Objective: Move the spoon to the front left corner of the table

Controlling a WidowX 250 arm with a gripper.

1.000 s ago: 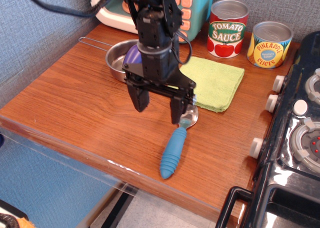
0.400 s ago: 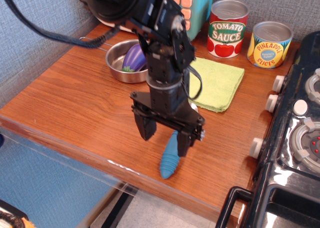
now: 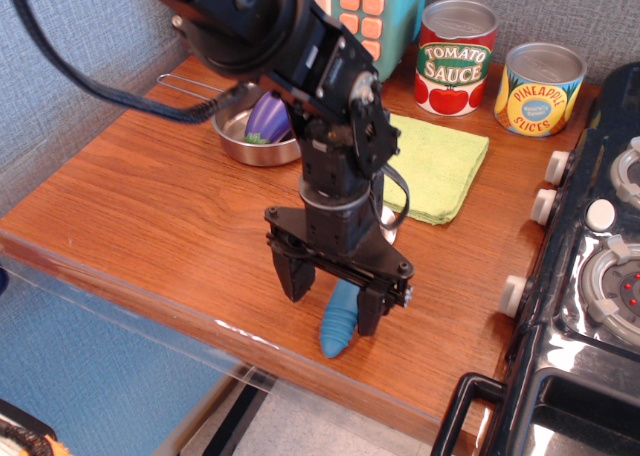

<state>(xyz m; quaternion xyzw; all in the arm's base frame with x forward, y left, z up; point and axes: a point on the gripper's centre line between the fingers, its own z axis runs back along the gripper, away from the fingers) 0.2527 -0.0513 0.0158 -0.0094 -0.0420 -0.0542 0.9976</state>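
Lowered since a moment ago, the gripper (image 3: 333, 301) stands wide apart, straddling the spoon (image 3: 340, 323) handle on the table (image 3: 150, 206).

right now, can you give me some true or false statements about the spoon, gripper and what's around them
1. The gripper is open, its fingers either side of the spoon handle. True.
2. The spoon lies on the green cloth. False: it lies on the table, near the front edge.
3. A purple eggplant sits in the pan. True.
4. The two cans stand on the stove. False: the tomato sauce can and pineapple can stand on the table's back edge.
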